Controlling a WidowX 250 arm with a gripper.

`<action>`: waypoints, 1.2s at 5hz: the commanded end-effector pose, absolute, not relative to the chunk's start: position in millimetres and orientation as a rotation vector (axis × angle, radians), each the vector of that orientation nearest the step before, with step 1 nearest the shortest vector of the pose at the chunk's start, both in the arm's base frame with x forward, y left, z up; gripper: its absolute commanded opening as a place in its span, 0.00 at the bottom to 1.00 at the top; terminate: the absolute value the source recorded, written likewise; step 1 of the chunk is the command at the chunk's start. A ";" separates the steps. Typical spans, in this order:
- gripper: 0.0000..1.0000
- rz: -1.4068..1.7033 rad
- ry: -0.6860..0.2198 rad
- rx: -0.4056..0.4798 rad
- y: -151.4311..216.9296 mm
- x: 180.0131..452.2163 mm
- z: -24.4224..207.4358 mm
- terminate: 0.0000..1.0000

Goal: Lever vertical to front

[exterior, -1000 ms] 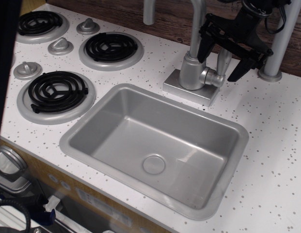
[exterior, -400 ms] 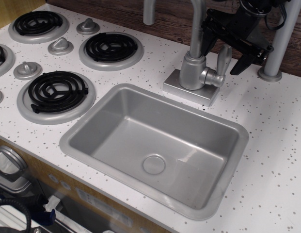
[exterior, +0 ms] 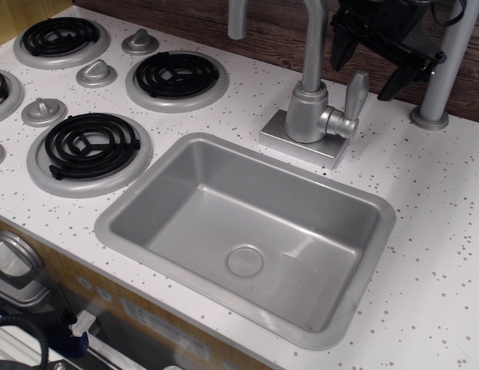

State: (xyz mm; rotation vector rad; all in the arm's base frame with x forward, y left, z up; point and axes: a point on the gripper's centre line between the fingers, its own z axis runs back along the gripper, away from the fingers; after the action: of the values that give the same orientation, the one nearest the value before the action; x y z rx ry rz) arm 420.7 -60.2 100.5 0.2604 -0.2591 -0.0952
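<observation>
While the end effector hangs open above, the lever points upright.

Matte silver-grey paddle-shaped lever matches the silver-grey rectangular sink basin; white table carries fine dark speckles; black coiled burners sit in grey rings; black gripper against brown woodgrain back panel
</observation>
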 end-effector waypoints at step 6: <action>0.00 0.139 -0.114 0.138 -67.0 391.1 104.7 0.00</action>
State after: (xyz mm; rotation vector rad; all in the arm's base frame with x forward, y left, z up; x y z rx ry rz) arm 389.5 -59.9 73.8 0.1105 -0.0668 0.1309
